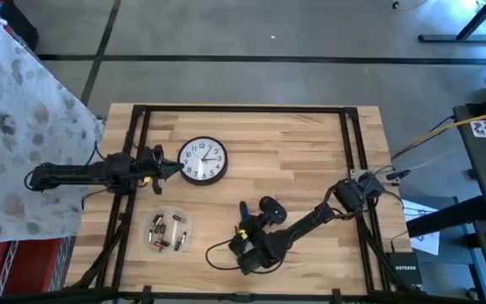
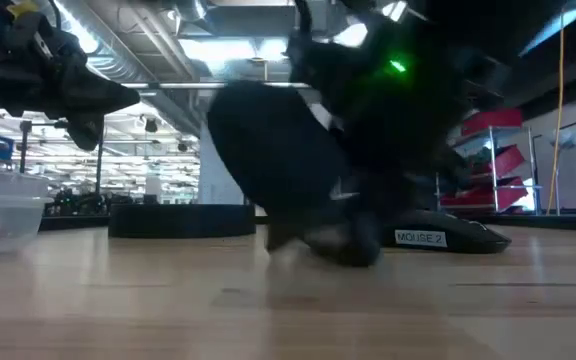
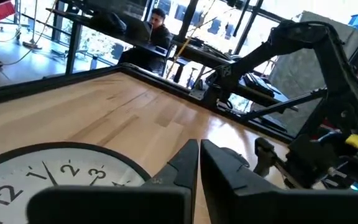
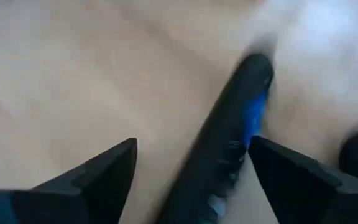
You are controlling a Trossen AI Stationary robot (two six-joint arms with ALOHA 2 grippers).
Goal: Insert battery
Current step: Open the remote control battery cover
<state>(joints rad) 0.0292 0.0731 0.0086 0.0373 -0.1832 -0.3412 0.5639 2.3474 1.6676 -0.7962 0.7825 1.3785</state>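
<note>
high view: my left jaws [image 1: 175, 166] lay at the left-centre of the frame, pressed together with nothing between them, tips at the rim of the wall clock [image 1: 202, 160], which lay face up on the wooden counter [image 1: 310, 160]. my right jaws [image 1: 245, 221] hung low in the bottom centre of the frame, released and spread, with a dark elongated device [image 4: 229, 143] lying between the two tips in the right wrist view; whether they touched it could not be told. a black mouse [image 1: 272, 206] sat just beside those jaws, toward the frame's centre. the batteries [image 1: 165, 233] rested in a clear round dish [image 1: 166, 214] at the lower left of the frame, well apart from the right jaws and below the clock. left wrist view: clock numerals showed at the lower left, and a person [image 3: 156, 25] appeared at the top, beyond the counter.
</note>
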